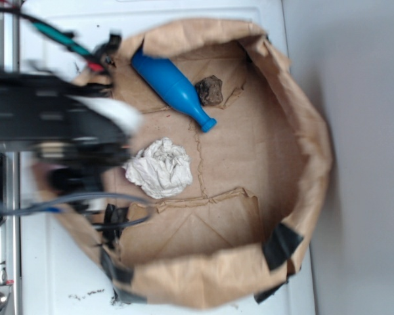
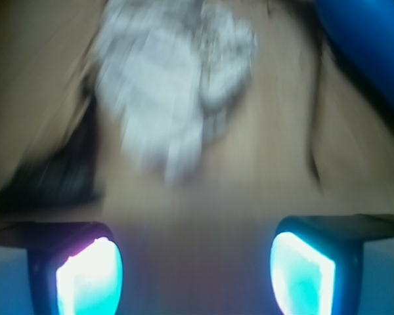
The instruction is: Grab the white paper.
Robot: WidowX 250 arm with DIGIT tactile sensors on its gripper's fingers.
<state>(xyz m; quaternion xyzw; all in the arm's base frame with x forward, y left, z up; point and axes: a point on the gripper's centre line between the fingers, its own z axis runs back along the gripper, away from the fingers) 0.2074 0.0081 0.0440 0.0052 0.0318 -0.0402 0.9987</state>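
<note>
The white paper [image 1: 159, 168] is a crumpled off-white wad lying on the floor of the brown paper bag [image 1: 315, 164], left of centre. In the wrist view the white paper [image 2: 174, 85] lies ahead of the fingers, blurred, apart from them. My gripper [image 1: 95, 154] is a black, motion-blurred mass at the bag's left rim, just left of the wad. In the wrist view the gripper [image 2: 196, 275] stands open, its two glowing cyan fingertips [image 2: 88, 279] far apart with only bare bag floor between them.
A blue bottle [image 1: 172, 90] lies on its side at the back of the bag, its body also at the wrist view's top right [image 2: 371, 46]. A dark lump [image 1: 209, 90] sits beside its neck. The bag's tall walls ring the space; black tape [image 1: 280, 245] patches the rim.
</note>
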